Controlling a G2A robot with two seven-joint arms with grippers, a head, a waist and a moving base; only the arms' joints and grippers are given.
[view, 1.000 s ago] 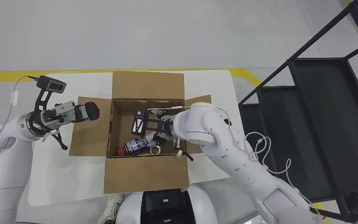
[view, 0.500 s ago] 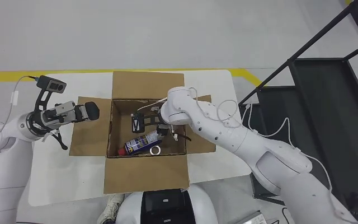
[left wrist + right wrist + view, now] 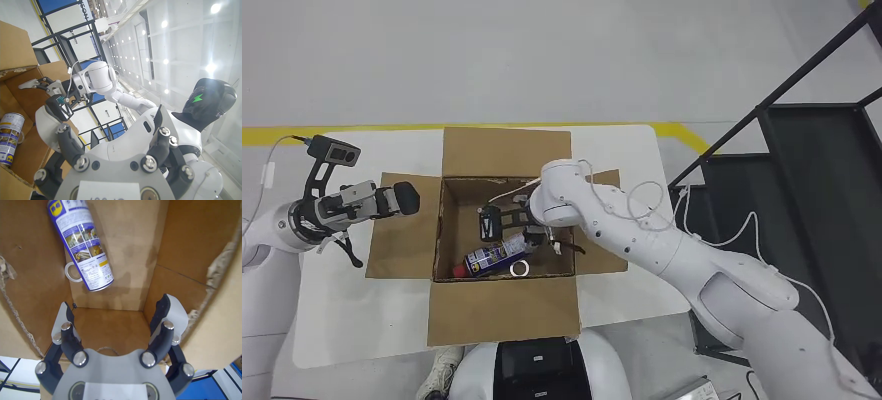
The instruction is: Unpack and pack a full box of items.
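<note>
Moved: the right arm's elbow has swung outward since a second ago, so the forearm now crosses the right flap of the box (image 3: pixel 507 150). Its claw has stayed inside the box. The left arm, the can and the ring lie as before.
Right claw (image 3: pixel 116 303): released, fingers spread wide with nothing between them. It is low inside the box over bare cardboard floor, apart from the can.
Left claw (image 3: pixel 104 113): released and empty, held above the outer edge of the box's left flap.
Spray can (image 3: pixel 81 243): lying on its side on the box floor, toward the wall nearest the robot, its flat base end pointing toward the right claw.
Tape ring (image 3: pixel 70 273): flat on the floor, against the can and partly hidden by it.
Box: open on the white counter (image 3: pixel 617 148), all four flaps folded outward.
</note>
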